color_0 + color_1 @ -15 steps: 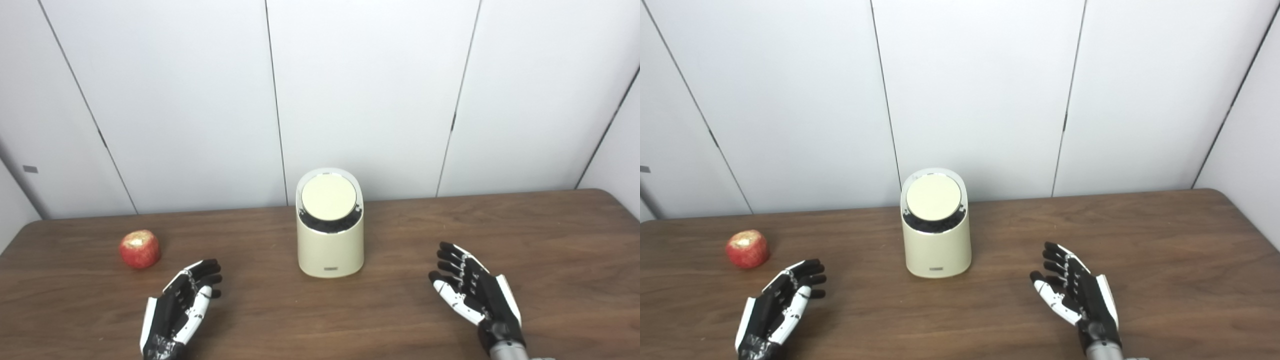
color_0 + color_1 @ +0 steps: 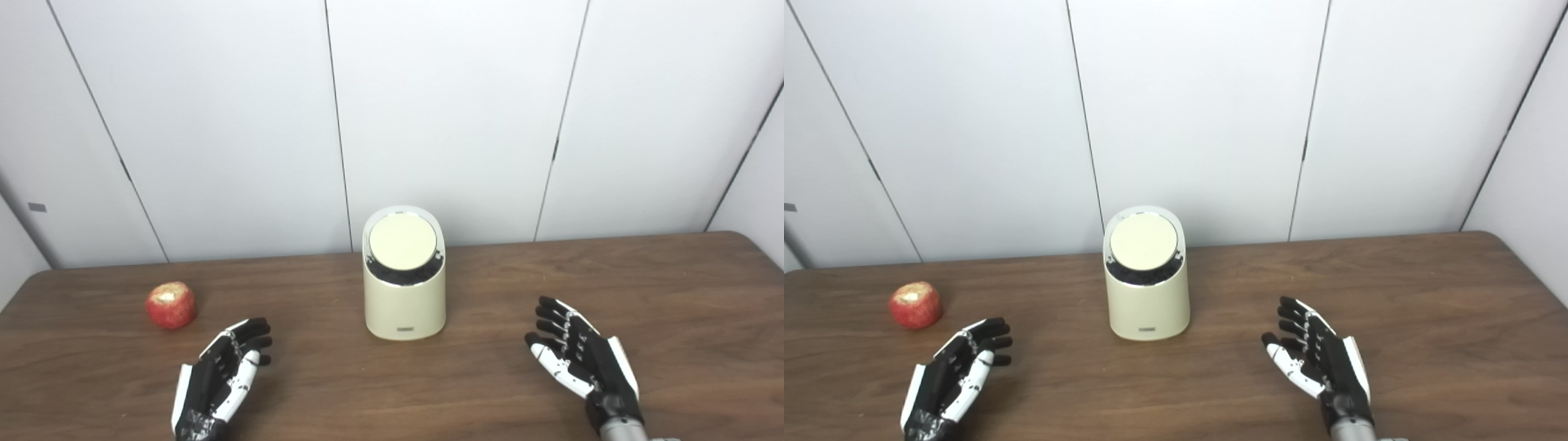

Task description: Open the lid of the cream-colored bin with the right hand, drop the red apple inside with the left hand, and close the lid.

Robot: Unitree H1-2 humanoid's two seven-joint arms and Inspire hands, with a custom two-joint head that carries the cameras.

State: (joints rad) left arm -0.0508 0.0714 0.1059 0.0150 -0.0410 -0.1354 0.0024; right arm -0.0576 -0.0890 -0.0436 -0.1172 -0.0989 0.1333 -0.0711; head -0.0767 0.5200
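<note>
While the cream-colored bin stands mid-tabletop with its round lid down, the red apple lies well to its left. Left robot hand and right robot hand hover near the front edge, fingers spread, holding nothing.

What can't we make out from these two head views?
- Inside of the bin: hidden in both views by the closed lid.
- Small label at the bin's base: too small to read.
- Far side of the apple: turned away from both cameras.
- Arms behind the left hand and right hand: cut off by the bottom edge.
- Front table corners: out of frame in both views.
</note>
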